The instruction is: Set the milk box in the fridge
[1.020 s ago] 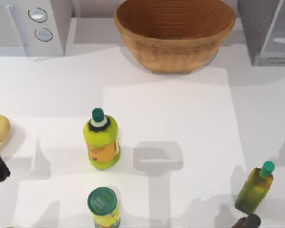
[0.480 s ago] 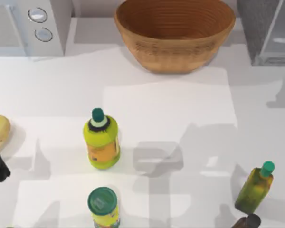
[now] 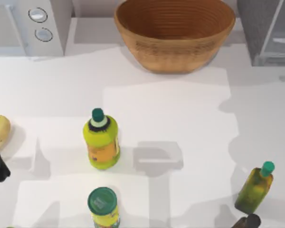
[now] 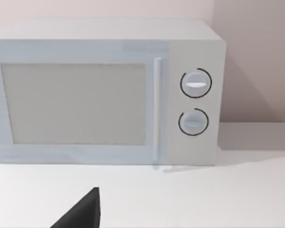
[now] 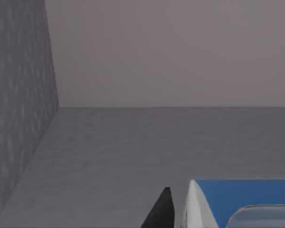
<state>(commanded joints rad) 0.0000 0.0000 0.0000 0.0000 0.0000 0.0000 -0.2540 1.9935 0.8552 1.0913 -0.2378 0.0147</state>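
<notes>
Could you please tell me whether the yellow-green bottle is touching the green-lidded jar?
Apart: the top view shows bare table between the yellow-green bottle and the green-lidded jar.

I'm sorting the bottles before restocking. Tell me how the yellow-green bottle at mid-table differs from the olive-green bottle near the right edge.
The yellow-green bottle is stout, with an orange label and a dark green cap above a pale collar; the olive-green bottle is slimmer, darker, unlabelled as far as shows, with a brighter green cap. The first stands left of the table's middle, the second near the right edge. Both stand upright with green caps.
</notes>
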